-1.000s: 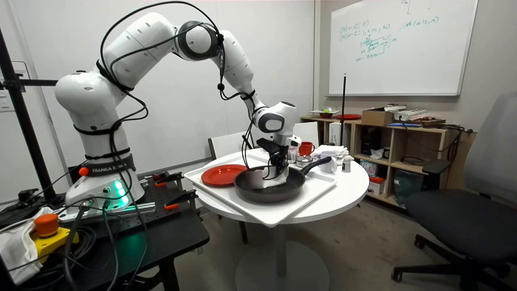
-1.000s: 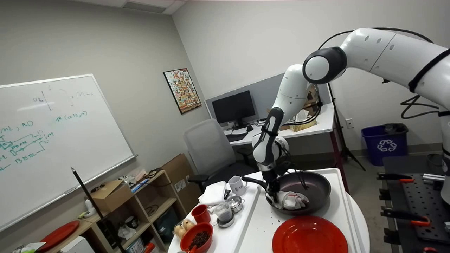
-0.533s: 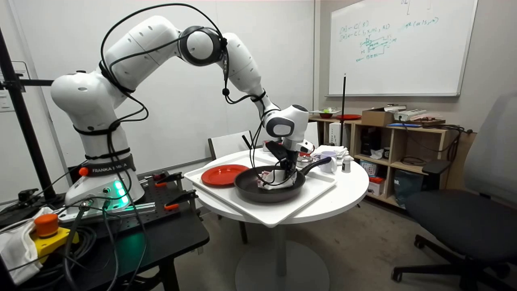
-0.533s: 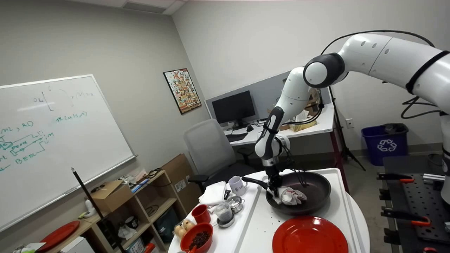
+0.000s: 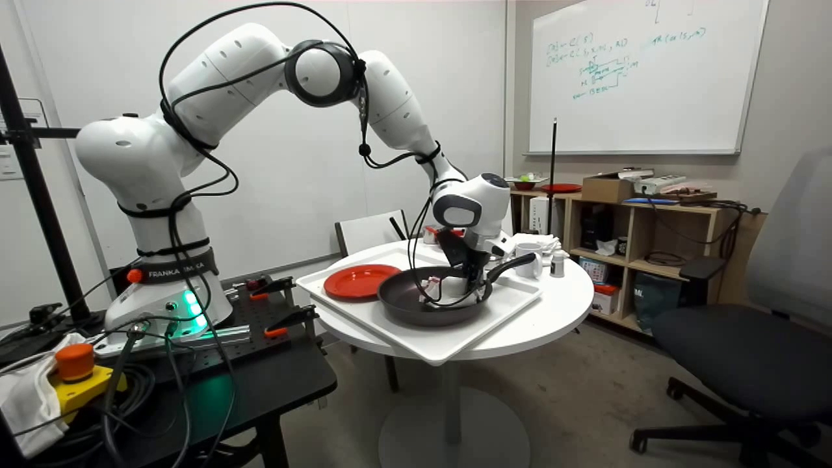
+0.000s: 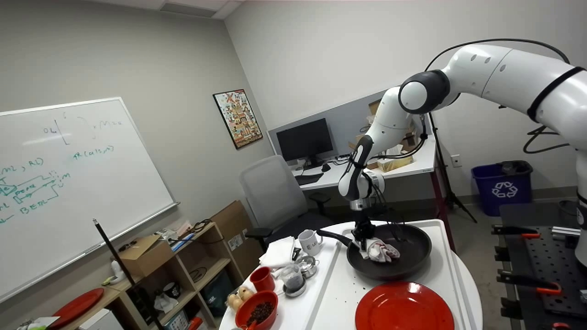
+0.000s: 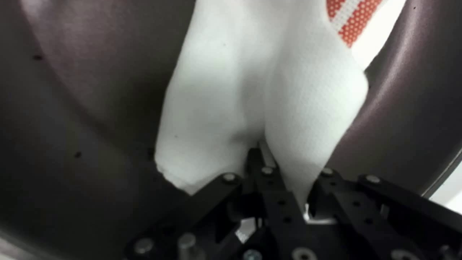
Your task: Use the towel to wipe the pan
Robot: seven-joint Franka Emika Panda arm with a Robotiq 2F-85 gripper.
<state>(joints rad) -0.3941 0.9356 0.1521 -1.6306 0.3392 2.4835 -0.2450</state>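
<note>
The dark frying pan shows in both exterior views (image 5: 406,312) (image 6: 415,252) and fills the wrist view (image 7: 90,144). Its handle (image 5: 510,265) points away from the robot base. The white towel with red marks (image 6: 381,252) lies bunched inside the pan, near the handle side; it also shows in the wrist view (image 7: 213,94). My gripper (image 6: 362,238) points down into the pan beside the handle's root. In the wrist view the gripper (image 7: 287,166) has a fold of towel pinched between its fingers. The towel's underside against the pan is hidden.
The pan stands on a white tray (image 5: 448,344) on a round table, with a red plate (image 5: 357,283) beside it. A mug (image 6: 310,243), a red cup (image 6: 262,278), a red bowl (image 6: 257,309) and folded white cloth (image 6: 278,252) stand past the handle side.
My gripper has moved across the pan toward the handle side, dragging the towel with it. The pan, tray and plate have stayed in place.
</note>
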